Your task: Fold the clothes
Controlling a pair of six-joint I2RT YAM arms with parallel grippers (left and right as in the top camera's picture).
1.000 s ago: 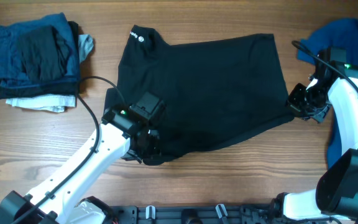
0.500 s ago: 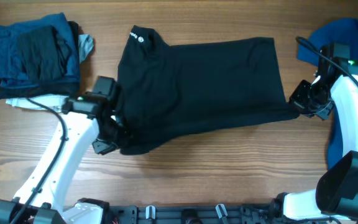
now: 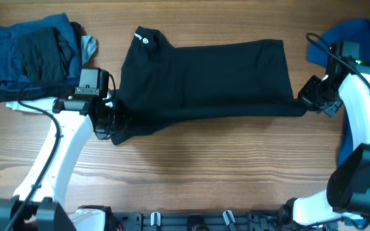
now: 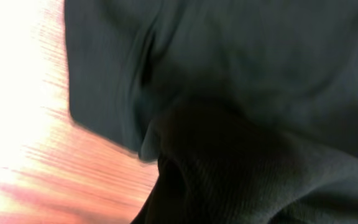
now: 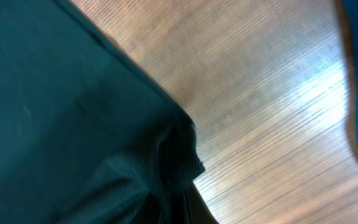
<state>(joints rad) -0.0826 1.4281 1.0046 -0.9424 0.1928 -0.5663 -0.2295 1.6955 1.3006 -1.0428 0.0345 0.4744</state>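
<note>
A black shirt (image 3: 204, 77) lies stretched across the middle of the wooden table, its front edge folded up toward the back. My left gripper (image 3: 111, 125) is shut on the shirt's front left corner, and black cloth (image 4: 260, 174) fills the left wrist view. My right gripper (image 3: 304, 106) is shut on the shirt's front right corner, where the bunched cloth (image 5: 135, 174) shows in the right wrist view. Both pairs of fingers are pinching the fabric.
A stack of folded clothes (image 3: 37, 58), blue and black on top, sits at the back left. A blue garment (image 3: 358, 38) lies at the right edge, partly under my right arm. Bare wood (image 3: 223, 167) lies in front of the shirt.
My left gripper has carried the shirt's front left corner left and toward the back. My right gripper has shifted slightly toward the back. The shirt's lower edge has folded up into a narrower band.
</note>
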